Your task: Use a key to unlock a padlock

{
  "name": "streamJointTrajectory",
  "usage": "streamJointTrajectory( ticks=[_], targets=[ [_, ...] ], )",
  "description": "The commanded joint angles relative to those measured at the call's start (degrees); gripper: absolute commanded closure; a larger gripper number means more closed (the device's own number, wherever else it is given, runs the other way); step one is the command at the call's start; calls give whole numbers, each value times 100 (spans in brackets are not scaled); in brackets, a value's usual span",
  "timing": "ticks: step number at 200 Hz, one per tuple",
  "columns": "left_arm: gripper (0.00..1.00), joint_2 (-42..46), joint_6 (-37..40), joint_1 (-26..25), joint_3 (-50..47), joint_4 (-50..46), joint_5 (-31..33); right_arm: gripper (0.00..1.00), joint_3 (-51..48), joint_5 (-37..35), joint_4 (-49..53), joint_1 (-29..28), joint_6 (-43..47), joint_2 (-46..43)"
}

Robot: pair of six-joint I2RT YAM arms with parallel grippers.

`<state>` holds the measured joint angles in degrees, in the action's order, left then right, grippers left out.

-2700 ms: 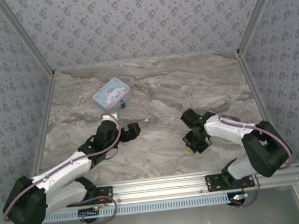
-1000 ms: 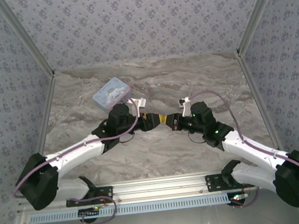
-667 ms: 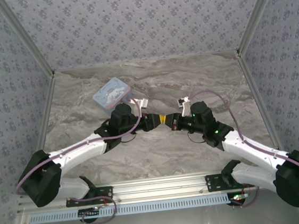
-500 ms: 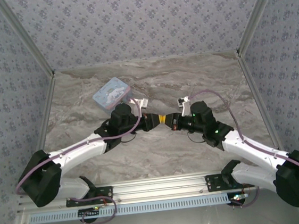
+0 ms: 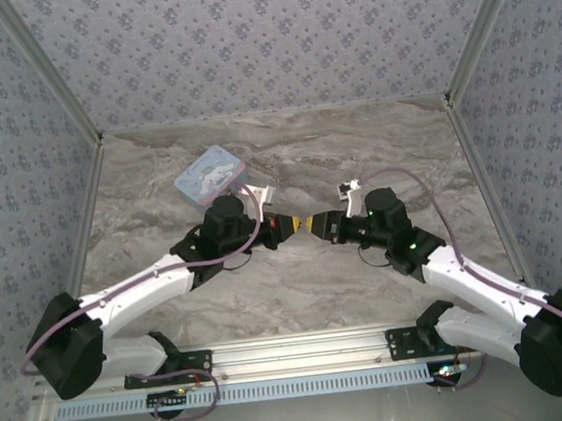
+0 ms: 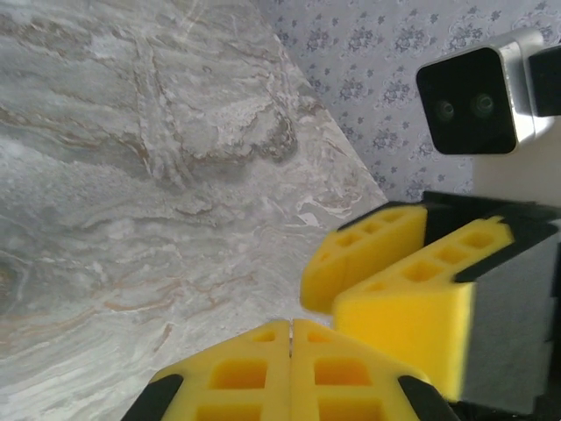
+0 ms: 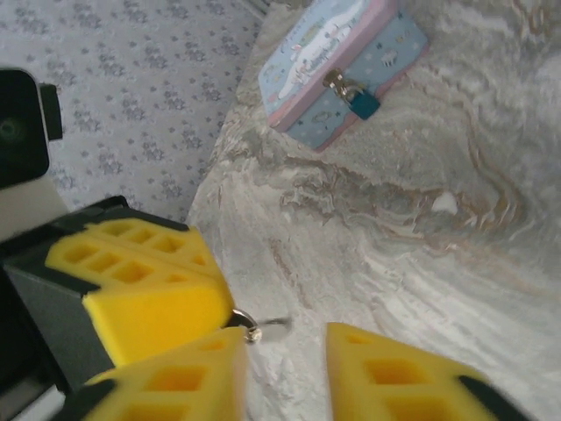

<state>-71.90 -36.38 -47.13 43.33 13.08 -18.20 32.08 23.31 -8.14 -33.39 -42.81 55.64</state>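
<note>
The two grippers meet tip to tip above the middle of the table. My left gripper (image 5: 288, 227) (image 6: 290, 326) is shut, its yellow pads (image 7: 140, 281) pressed together on the key (image 7: 263, 327), whose small silvery ring and slim shaft stick out from them. My right gripper (image 5: 315, 225) (image 7: 285, 338) stands open just short of the key's free end, its fingers (image 6: 412, 272) apart and nothing pinched between them. The teal padlock (image 7: 364, 103) hangs on the clasp of the light-blue cartoon tin (image 7: 337, 66) (image 5: 212, 174) at the back left.
The marble table (image 5: 355, 152) is boxed in by patterned walls at the back and both sides. A metal rail (image 5: 306, 354) runs along the near edge by the arm bases. The left wrist's cable (image 5: 254, 188) loops close to the tin.
My left gripper has shut on the key. My right gripper has opened its jaws and drawn back slightly to the right.
</note>
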Motion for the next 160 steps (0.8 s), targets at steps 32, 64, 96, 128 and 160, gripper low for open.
streamJointTrajectory(
  ticks=[32,64,96,128,160],
  targets=[
    [100,627,1216,83,571,-846,-428,31,-285,1944,-723,1041,625,-751],
    [100,768,1756,169,881,-1299,-1080,13,-56,3018,-1135,1064,1126,-708],
    [100,792,1968,253,1099,-1459,-1609,13,295,3414,-978,655,1574,-497],
    [100,765,1996,293,1213,-1485,-1839,22,336,3092,-937,260,2066,-436],
    [100,757,1992,293,1235,-1484,-1967,30,343,2815,-968,146,2214,-445]
  ],
)
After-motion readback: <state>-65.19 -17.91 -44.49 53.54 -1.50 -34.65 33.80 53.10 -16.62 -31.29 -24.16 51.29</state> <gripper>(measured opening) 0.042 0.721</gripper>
